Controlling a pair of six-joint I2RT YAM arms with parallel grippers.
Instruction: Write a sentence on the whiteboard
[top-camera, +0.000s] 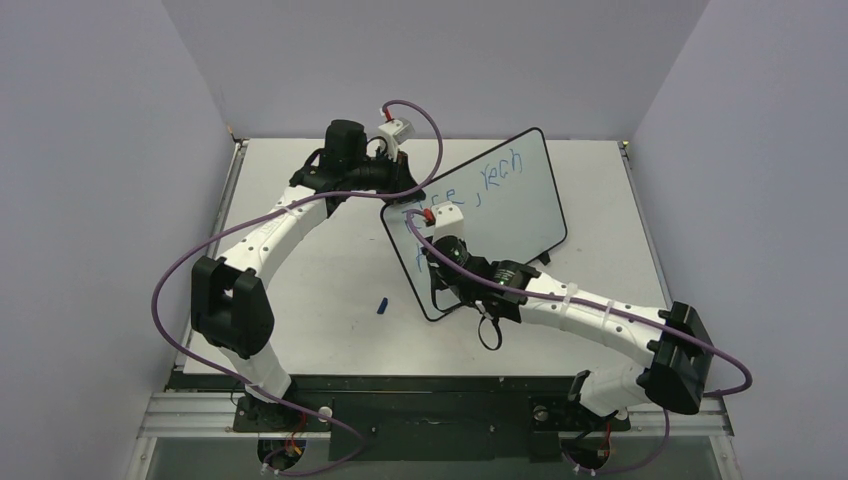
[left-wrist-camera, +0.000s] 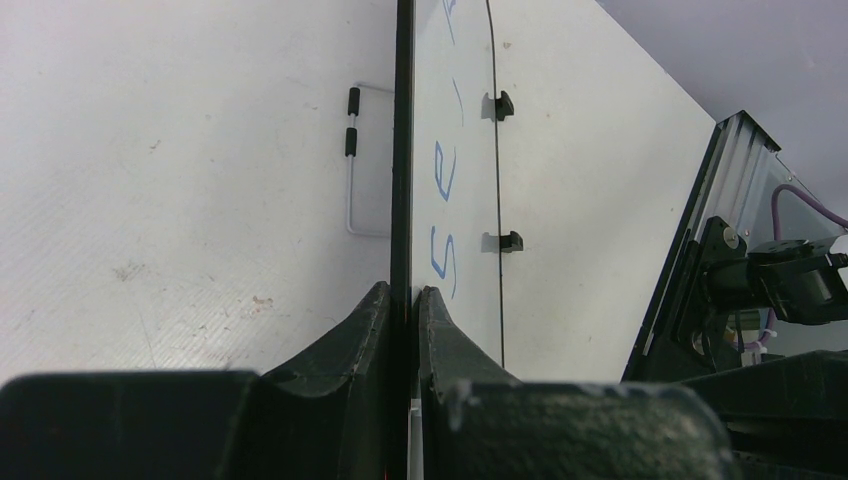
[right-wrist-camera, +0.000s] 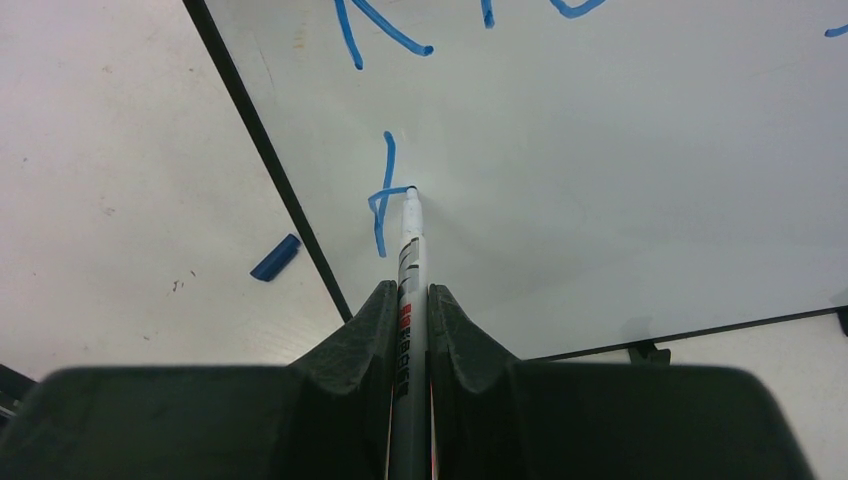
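Top view: the right arm (top-camera: 580, 305) covers the lower left of the whiteboard (top-camera: 510, 195) and leaves the one begun letter of the second line in sight. A blue piece (top-camera: 382, 305) on the counter (top-camera: 340, 290) is too small to identify. Left wrist view: the whiteboard is seen edge-on, its letters foreshortened (unreadable). Right wrist view: the upper strokes are cut by the top edge, and the marker (right-wrist-camera: 411, 250) barrel vanishes between the jaws.

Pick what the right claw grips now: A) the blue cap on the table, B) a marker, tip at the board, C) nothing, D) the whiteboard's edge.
B: the right claw is shut on the marker, whose tip sits at a blue stroke on the whiteboard.
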